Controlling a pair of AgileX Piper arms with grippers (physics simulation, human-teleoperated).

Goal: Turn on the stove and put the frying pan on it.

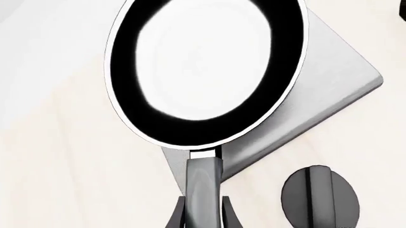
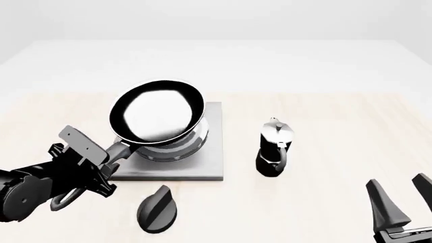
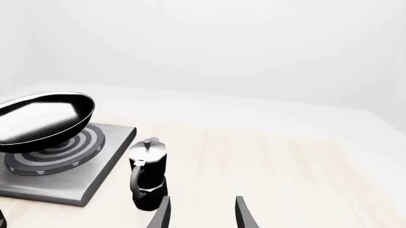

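Pan [image 2: 157, 112]: black, glossy inside, held in the air over the stove, tilted; the right wrist view shows a gap between its underside and the burner rings. It covers most of the burner in the front view.
Pan handle [image 1: 203, 183]: runs from the pan's near rim back toward the left gripper, off the stove's near-left corner.
Left gripper [image 1: 203, 216]: jaws closed narrowly on the pan handle, a finger on each side of it, seen in the left wrist view. In the front view the gripper's body sits just off the stove's near-left corner.
Stove [image 2: 212, 147]: flat grey square slab on the table, silver concentric rings on top, partly hidden under the pan. Its bare right strip and near edge show in the front view.
Knob [image 2: 157, 208]: black oval with a raised ridge, lying on the table just in front of the stove's near edge, apart from it.
Moka pot [image 2: 274, 149]: black base, silver top, upright on the table just right of the stove, not touching it.
Right gripper [image 2: 403, 202]: jaws spread apart, nothing between them; well to the right of the stove and nearer the camera, beyond the moka pot.
Table [image 2: 324, 116]: pale wood-grain top carrying the stove, knob and moka pot.
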